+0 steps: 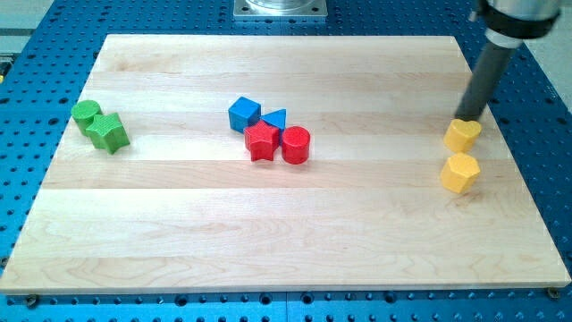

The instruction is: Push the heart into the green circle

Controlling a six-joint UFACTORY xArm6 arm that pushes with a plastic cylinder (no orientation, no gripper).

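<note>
Camera view: no pincer or writing shows; my tip touches the yellow heart, far from the green circle.

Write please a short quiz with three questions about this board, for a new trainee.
1. True or false: my tip is beside the yellow heart.
2. Which block touches the green circle? A) red star B) green star C) blue cube
3. Fill in: the yellow hexagon lies toward the view's ____ from the heart.

Key: 1 true. 2 B, the green star. 3 bottom.
</note>
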